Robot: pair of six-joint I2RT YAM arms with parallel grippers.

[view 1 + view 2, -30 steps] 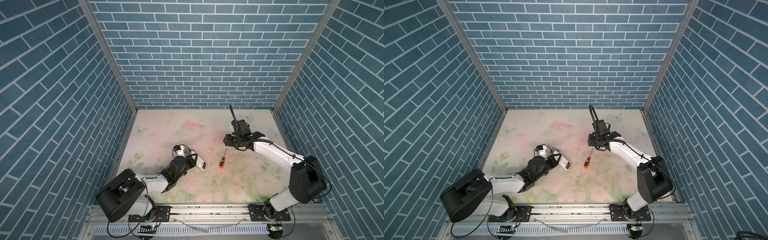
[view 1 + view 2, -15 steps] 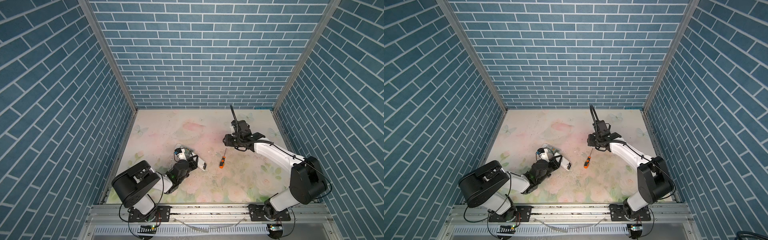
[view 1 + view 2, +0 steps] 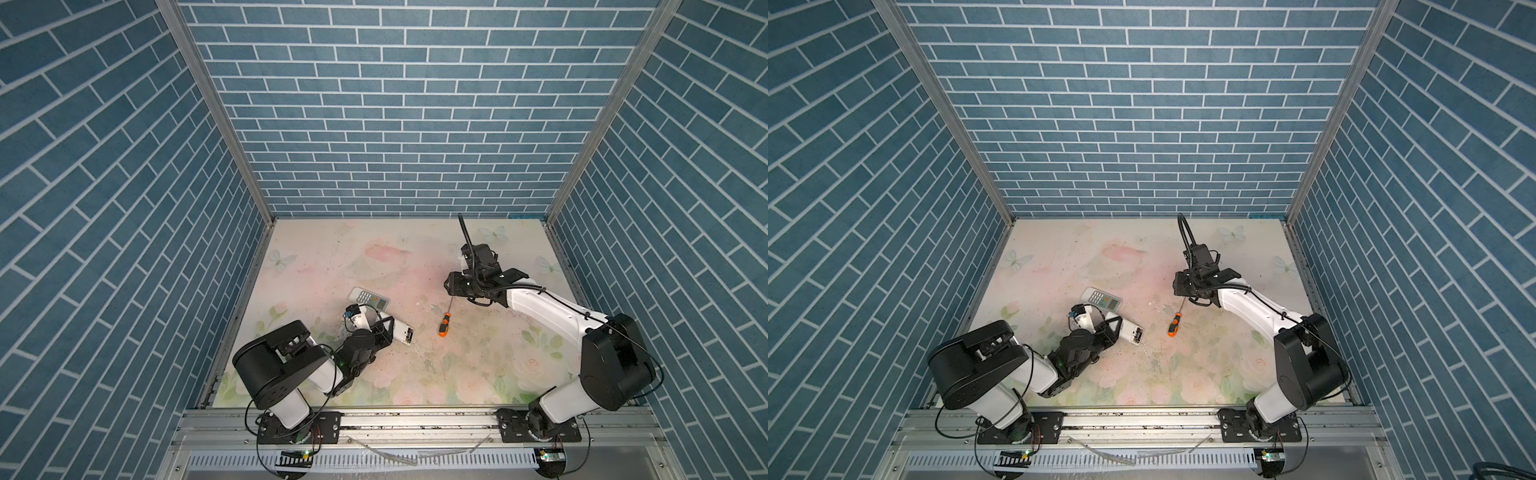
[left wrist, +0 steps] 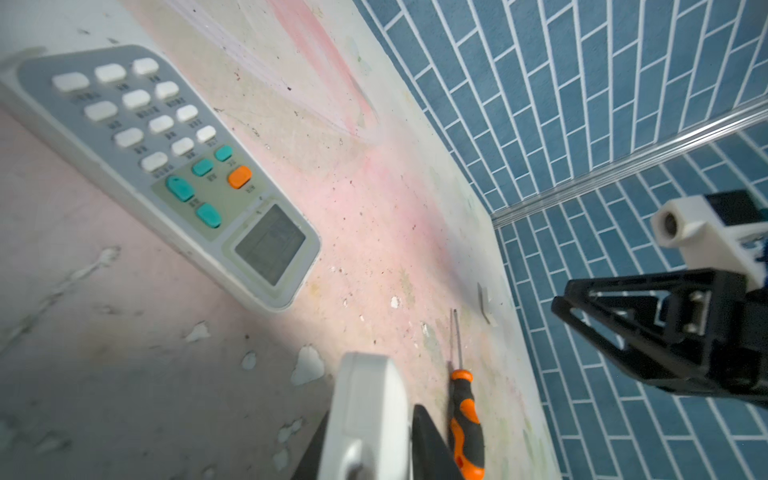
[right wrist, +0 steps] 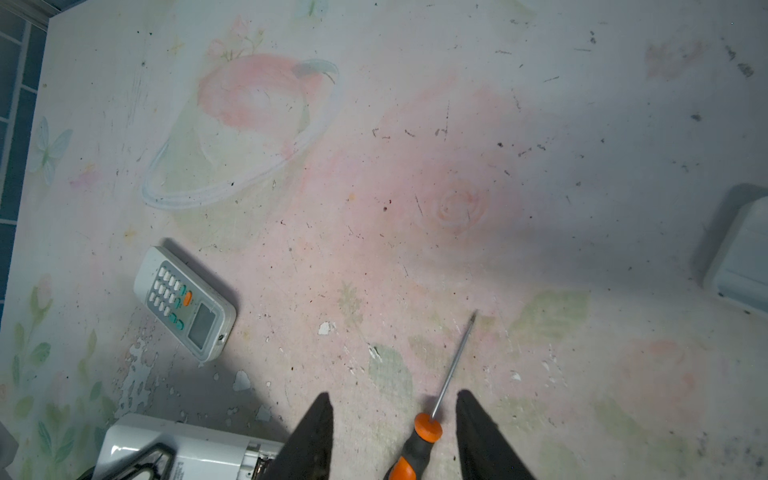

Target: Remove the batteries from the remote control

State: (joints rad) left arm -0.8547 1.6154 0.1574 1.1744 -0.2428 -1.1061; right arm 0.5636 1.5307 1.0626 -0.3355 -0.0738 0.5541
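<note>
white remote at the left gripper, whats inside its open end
In a top view the white remote shows a dark recess at its open end. Whether batteries lie inside is too small to tell. The left gripper covers its other end.

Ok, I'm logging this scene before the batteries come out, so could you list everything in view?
grey-and-white button remote control: one, keypad up, left of centre.
white remote control: one, back up, battery bay exposed, between the fingers of the left gripper.
orange-and-black-handled screwdriver: one, lying near centre.
pale ribbed object: one, cut off in the right wrist view, unidentified.
batteries: none clearly visible.
floral-print tabletop: one, pink and green.
blue brick-pattern walls: three, around the table.
left gripper: one, black, astride the white remote control.
right gripper: one, black, open, above the screwdriver.
</note>
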